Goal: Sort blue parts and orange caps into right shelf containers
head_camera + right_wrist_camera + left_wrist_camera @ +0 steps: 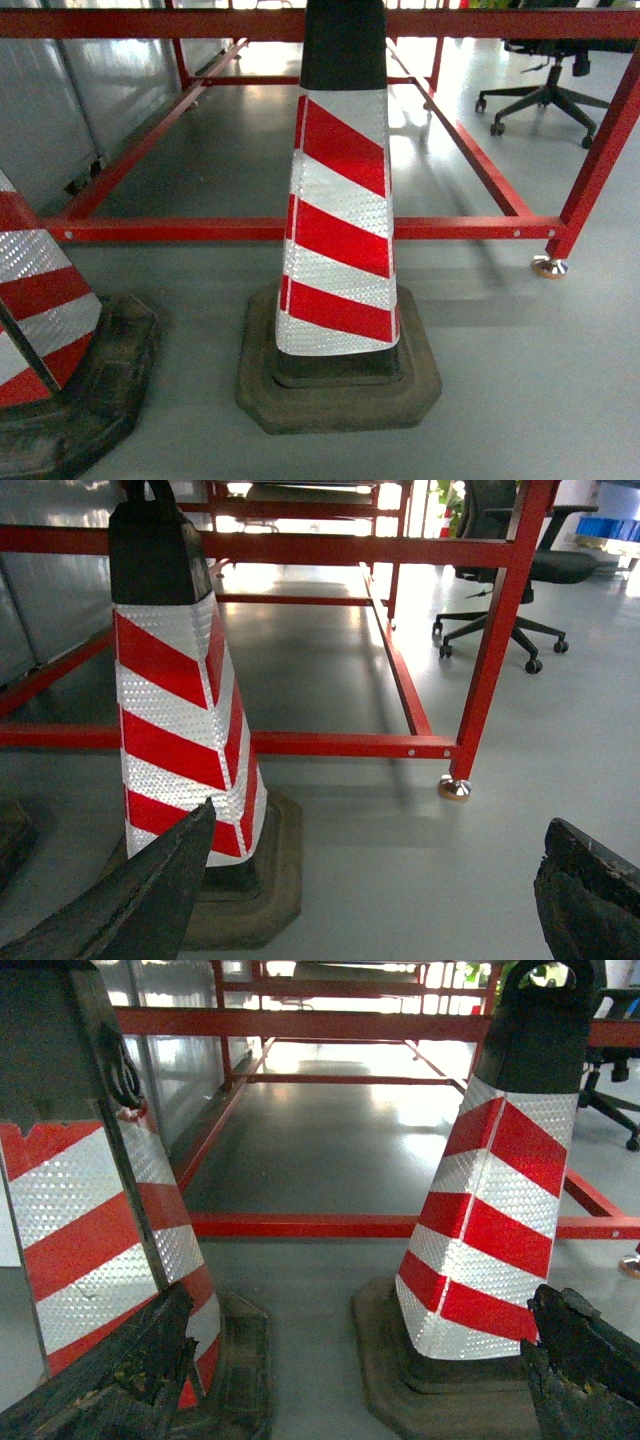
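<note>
Two traffic cones stand on the grey floor, striped red and reflective white, each on a dark rubber base. The middle cone [340, 230] fills the centre of the head view, its black top cut off by the upper edge. The second cone [40, 330] sits at the lower left edge, only partly in frame.

One red metal frame [300, 229] runs behind the cones, its low rail crossing the middle of the head view and its corner leg ending in a round metal foot [549, 266] at right.

One black office chair [545, 85] on castors, upper right corner of the head view.

Left gripper [360, 1380]: dark, worn fingers [120, 1375] at the lower corners of the left wrist view, spread wide apart, nothing between them; the gap frames the floor between the two cones.

Right gripper [380, 900]: fingers [150, 890] at the lower corners of the right wrist view, likewise spread apart and holding nothing, with the middle cone just behind the left finger.

Blue parts, orange caps and shelf containers: none identifiable in any view, so their place relative to either gripper cannot be told.
</note>
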Motion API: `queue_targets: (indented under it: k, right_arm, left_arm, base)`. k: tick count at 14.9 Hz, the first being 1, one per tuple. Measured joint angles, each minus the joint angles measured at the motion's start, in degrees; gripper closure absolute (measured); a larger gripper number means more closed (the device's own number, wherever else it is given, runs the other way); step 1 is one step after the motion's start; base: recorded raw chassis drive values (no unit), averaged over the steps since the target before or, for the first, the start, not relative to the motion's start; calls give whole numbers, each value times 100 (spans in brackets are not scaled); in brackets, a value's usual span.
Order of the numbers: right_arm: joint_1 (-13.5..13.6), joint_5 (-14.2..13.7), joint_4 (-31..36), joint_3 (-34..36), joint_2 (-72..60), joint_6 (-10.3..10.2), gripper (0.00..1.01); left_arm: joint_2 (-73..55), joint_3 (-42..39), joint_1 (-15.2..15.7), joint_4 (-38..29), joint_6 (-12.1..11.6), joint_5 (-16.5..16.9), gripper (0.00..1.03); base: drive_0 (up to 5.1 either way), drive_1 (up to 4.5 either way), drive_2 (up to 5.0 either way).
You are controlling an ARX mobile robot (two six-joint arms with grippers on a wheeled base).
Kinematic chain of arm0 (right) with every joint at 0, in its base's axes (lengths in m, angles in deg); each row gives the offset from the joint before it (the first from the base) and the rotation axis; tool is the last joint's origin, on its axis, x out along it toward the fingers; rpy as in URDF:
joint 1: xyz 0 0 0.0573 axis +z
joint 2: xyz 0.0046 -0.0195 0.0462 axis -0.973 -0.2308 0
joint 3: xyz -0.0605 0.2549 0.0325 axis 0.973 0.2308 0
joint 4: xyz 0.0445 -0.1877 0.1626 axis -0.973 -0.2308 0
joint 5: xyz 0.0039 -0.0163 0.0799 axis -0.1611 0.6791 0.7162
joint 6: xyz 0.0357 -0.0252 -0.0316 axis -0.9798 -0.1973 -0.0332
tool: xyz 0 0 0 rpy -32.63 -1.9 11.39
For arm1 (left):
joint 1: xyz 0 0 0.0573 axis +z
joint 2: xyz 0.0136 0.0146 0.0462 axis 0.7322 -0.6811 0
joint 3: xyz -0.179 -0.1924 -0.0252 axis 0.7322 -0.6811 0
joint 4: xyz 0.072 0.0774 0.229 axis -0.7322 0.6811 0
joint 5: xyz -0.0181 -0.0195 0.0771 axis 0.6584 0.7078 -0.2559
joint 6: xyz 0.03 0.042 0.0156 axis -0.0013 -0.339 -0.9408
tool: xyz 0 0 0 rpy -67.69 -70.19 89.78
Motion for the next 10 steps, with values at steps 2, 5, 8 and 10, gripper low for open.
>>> queue_targets:
  k: [2,5,8,10]
  right_arm:
    - [0,0,0,0,0,-2,3]
    - [0,0,0,0,0,-2,3]
    - [0,0,0,0,0,-2,3]
    - [0,0,2,0,0,-2,3]
  left_arm:
    - [-2,0,0,0,0,0,5]
    - [0,0,0,0,0,2,5]
    - [-2,0,0,0,0,0,5]
    - [0,0,0,0,0,2,5]
  base:
    - [0,0,0]
    - [0,0,0]
    - [0,0,0]
    - [0,0,0]
